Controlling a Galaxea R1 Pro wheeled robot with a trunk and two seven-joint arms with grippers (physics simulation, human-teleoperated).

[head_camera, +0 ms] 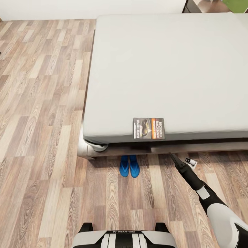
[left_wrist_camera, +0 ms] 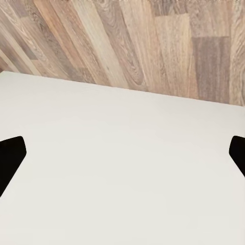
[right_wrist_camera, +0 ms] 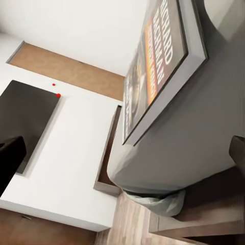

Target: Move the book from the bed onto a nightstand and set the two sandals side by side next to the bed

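**Book at the near mattress edge, right arm nearer**

The thick dark-grey hardcover with an orange band [head_camera: 148, 128] lies flat at the near edge of the light-grey mattress bed [head_camera: 165, 69], long axis along that edge. The right gripper [head_camera: 171, 155], jaws parted and empty, sits just below and right of it. Two bright blue sandals [head_camera: 129, 166] lie together on the floor beside the bed.

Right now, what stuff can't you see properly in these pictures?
- Sandals: head view, heel ends hidden under the bed frame.
- Book: right wrist view, the title is cut off by the picture edge; the small print is unreadable in the head view.
- Bed: head view, its far right side is cut off.
- Right hand: head view, too small and dark to tell whether it is open.
- Small white thing on the floor: head view, too small to identify.
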